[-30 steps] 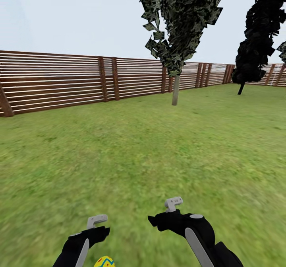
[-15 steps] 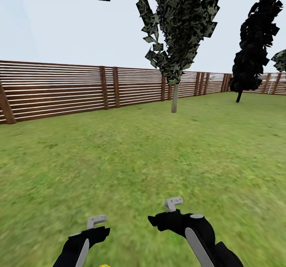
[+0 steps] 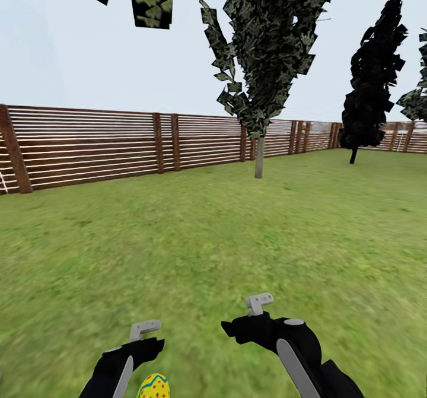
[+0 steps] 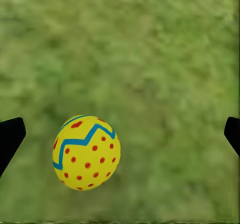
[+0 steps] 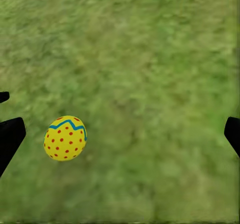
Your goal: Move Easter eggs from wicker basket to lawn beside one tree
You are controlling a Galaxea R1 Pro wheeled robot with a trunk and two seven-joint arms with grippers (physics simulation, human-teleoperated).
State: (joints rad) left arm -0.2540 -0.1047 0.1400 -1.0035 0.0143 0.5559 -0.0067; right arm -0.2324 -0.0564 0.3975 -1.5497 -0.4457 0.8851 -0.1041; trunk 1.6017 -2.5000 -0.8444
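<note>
Below the left gripper (image 4: 120, 134), on the lawn (image 3: 237, 226): one Easter egg (image 4: 86, 152), lying loose between widely spread fingers, untouched. Right gripper (image 5: 120, 134) likewise spread wide, holding nothing. Farther off, by the fence (image 3: 118, 143): a thin-trunked tree (image 3: 259, 156)

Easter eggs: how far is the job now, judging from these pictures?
One Easter egg lies on the lawn, free between the open left gripper fingers. Both grippers hold nothing; the right gripper is open too. The basket and other eggs are out of sight, and the tree stands far ahead.
</note>
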